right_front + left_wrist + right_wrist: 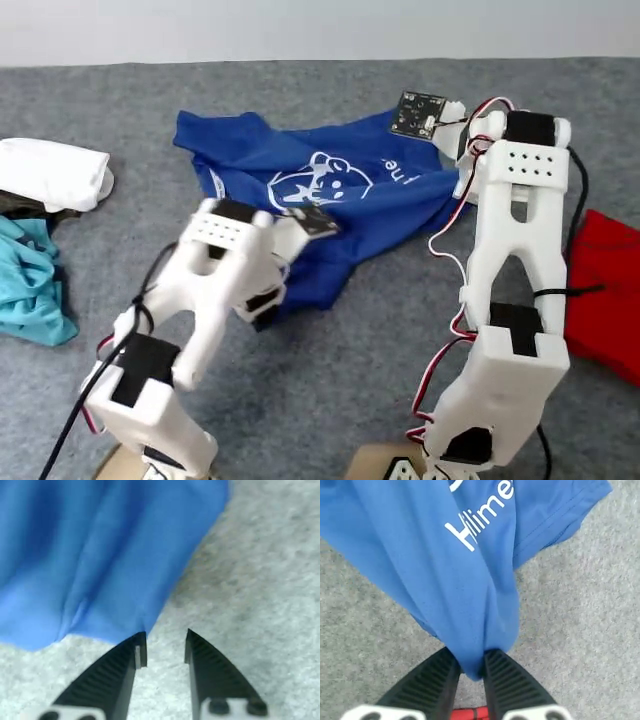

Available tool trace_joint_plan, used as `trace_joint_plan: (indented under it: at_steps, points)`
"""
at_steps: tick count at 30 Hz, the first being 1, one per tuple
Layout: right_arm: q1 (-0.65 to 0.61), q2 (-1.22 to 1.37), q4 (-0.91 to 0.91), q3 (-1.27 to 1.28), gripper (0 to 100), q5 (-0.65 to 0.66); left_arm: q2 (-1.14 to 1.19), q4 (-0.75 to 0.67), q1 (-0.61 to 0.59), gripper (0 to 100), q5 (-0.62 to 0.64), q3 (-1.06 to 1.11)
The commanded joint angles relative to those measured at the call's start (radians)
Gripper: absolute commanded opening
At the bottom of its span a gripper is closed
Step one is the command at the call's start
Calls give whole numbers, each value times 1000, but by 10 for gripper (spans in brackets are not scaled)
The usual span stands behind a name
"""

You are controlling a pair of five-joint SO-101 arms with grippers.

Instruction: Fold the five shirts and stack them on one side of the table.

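A blue shirt [330,190] with a white print lies crumpled in the middle of the grey table. In the right wrist view my right gripper [472,662] is shut on a bunched fold of the blue shirt [445,555], which hangs lifted off the surface. The right arm [515,200] stands at the shirt's right edge. My left gripper [165,642] is open just above the carpet, one fingertip [140,647] at the hem corner of the blue shirt [100,555], with nothing between the fingers. The left arm [225,260] bends over the shirt's near edge.
A white shirt [55,172] lies folded at the far left on a dark garment [30,212], with a crumpled teal shirt [30,285] in front of them. A red shirt [605,290] lies at the right edge. Bare grey carpet [370,350] lies between the arms.
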Motion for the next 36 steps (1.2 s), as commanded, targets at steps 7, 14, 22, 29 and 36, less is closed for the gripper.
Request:
trace_joint_plan:
  at_steps: [7, 14, 22, 29, 36]
  points:
    - [5, -65, 10, -51, 10, 8, -43, -37, 37, 210, -5, -58]
    - [7, -65, 42, -54, 10, -11, 28, -117, 15, 207, -5, -67]
    - [10, -65, 47, -55, 10, -41, 133, -143, 18, 82, -5, -107]
    - [10, -87, 45, -55, 10, -41, 126, 9, -8, 2, -5, -249]
    - [62, -114, 41, -55, 10, -41, -78, 250, -158, 2, -5, -541]
